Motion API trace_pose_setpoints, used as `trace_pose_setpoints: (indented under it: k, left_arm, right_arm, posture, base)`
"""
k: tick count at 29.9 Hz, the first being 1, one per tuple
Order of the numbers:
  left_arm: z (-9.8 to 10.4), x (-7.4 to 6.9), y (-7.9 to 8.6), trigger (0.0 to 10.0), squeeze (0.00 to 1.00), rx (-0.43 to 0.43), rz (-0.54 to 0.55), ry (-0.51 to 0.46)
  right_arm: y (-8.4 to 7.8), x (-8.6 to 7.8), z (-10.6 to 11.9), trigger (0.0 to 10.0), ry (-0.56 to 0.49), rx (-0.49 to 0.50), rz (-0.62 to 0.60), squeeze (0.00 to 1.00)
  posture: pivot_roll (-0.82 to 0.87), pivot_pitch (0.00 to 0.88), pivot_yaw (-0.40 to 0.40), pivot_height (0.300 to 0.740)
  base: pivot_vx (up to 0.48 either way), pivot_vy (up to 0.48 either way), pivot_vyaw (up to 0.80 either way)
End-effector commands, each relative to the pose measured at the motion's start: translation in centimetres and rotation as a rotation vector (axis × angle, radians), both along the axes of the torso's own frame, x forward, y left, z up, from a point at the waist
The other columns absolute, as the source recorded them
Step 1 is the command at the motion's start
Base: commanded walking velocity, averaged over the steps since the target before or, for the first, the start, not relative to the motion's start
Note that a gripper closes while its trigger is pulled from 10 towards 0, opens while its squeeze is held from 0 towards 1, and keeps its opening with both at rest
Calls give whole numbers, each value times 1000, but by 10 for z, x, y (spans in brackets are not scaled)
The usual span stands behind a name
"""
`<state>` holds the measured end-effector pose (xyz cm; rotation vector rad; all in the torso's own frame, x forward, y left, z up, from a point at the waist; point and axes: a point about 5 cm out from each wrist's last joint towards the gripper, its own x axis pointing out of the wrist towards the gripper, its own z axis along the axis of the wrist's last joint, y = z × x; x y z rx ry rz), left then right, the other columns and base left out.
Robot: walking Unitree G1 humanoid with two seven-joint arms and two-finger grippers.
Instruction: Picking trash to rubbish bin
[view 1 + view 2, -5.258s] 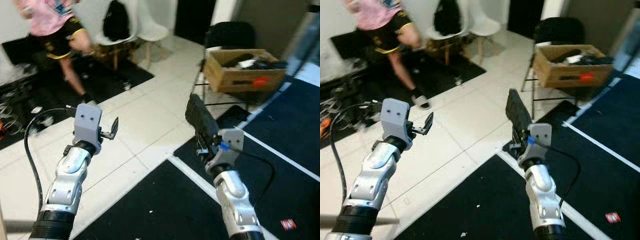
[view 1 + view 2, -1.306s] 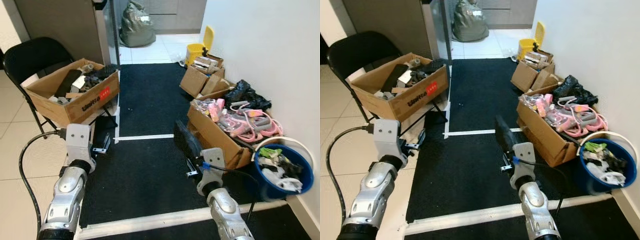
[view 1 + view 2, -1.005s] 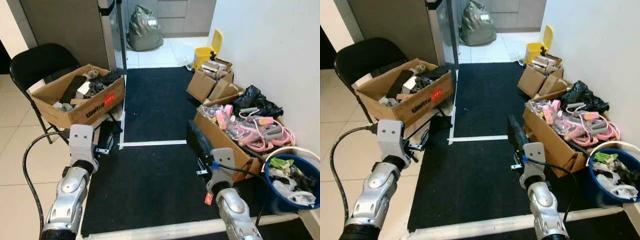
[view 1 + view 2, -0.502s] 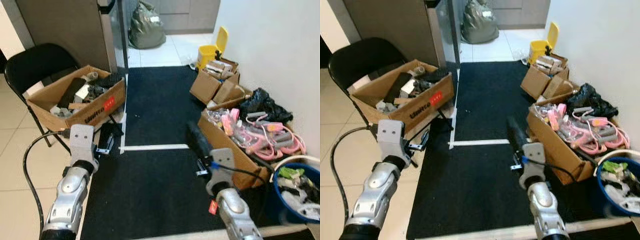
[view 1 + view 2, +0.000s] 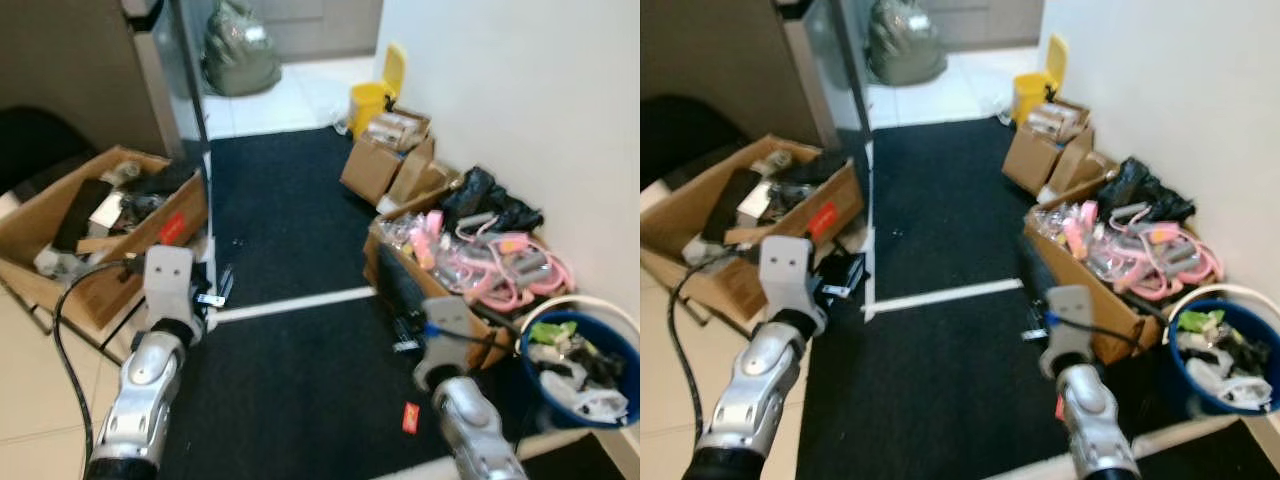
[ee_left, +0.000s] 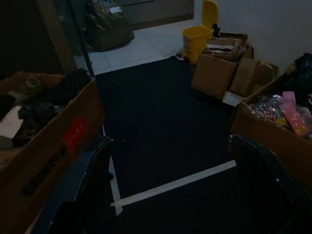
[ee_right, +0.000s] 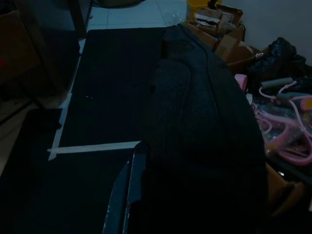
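Black, matte carpet [image 5: 290, 360] crossed by a white tape line [image 5: 290, 302] covers the floor between a pale tiled strip and a smooth white wall [image 5: 500, 90]. Along the wall, an open brown cardboard box of pink looped tubing [image 5: 480, 265] is seen beside a round blue plastic bucket with a white rim [image 5: 575, 365], heaped with crumpled white and green rubbish. A small flat red wrapper [image 5: 410, 417] lies on the carpet just beside the right forearm. Farther back, smaller cardboard boxes [image 5: 385, 160], a yellow plastic pedal bin [image 5: 372, 95] and a wrinkled grey sack [image 5: 240, 55] are visible. An open cardboard box with a red label [image 5: 95, 235], filled with dark oddments, stands at the left.

The left gripper [image 6: 170, 180] is held above the tape line, its two black fingers spread wide and empty. The right gripper [image 5: 402, 290] is clenched on a long, dark, coarse-textured slab-shaped object [image 7: 204, 141], raised near the box of pink tubing.
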<state>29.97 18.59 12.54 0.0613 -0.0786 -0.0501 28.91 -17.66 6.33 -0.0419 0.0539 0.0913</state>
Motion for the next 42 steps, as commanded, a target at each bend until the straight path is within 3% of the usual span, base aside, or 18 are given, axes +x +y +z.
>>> trace_pose_setpoints:
  k: [1,42]
  left_arm:
    - [-6,-3,8,10000,0,12,25,29]
    - [-5,-3,9,10000,0,21,18,28]
  right_arm:
    - [14,0,-1,10000,-1,12,38,0]
    - [17,5,0,10000,-9,-26,36,0]
  posture:
    - [-3,111,30,740]
    - [6,110,34,740]
  base:
    - [345,0,0]
    - [346,0,0]
